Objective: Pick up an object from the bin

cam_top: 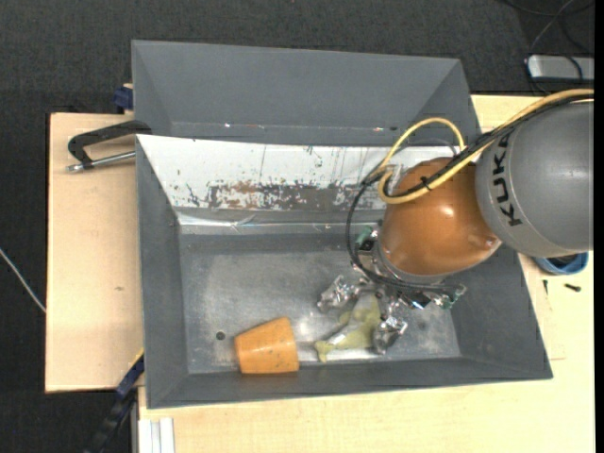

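**A:** Closest to the lens is the fat grey arm link (543,192) at the right of the frame, standing high above everything else. Under it sits the orange wrist cover (434,225), with a yellow cable (425,130) looping over the top.

**B:** And the working end?

**A:** The gripper (363,314) is right down at the floor of the bin (236,272), lower right of centre. Its metal fingers (332,297) look splayed apart, one out to the left and the other toward the lower right. I see nothing pinched between them.

**B:** What's underneath?

**A:** A pale yellow-green piece (344,340), limp-looking, lies flat on the floor right at the fingers' lower edge. I can't tell whether metal touches it. I'd call that the candidate. The wrist points straight down over it, which is the sensible way in for something lying flat, with walls close on two sides.

**B:** Anything else in there?

**A:** One more thing. An orange cone-shaped piece (267,347) is tipped on its side near the front wall, lower left of centre, well apart from the gripper. The floor around it is bare, scuffed metal.

**B:** So where does the pick stand?

**A:** It's not made yet, by my reading. The fingers would need to close on that pale piece and lift. It's flat and thin, so they could easily slide over it and come up with nothing.
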You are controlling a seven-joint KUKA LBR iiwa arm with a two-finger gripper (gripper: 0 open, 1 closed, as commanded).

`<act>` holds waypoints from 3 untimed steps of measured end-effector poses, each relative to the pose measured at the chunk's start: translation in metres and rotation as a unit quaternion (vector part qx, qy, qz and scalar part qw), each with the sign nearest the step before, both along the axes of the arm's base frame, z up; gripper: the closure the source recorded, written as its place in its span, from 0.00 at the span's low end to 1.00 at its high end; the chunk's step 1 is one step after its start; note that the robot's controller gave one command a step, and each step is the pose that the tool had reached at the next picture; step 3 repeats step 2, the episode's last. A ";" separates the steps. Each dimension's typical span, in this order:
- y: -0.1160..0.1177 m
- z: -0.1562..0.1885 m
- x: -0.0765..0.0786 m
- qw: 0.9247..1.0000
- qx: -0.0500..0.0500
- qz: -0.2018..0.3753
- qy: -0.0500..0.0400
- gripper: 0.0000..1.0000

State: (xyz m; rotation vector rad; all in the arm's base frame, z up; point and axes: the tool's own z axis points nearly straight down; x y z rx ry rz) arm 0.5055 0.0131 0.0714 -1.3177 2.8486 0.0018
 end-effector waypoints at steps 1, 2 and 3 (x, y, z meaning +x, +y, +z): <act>0.000 0.001 0.001 1.000 0.001 0.000 -0.003 1.00; 0.029 0.192 -0.009 0.963 -0.001 0.269 -0.005 1.00; 0.029 0.192 -0.009 0.963 -0.001 0.269 -0.005 1.00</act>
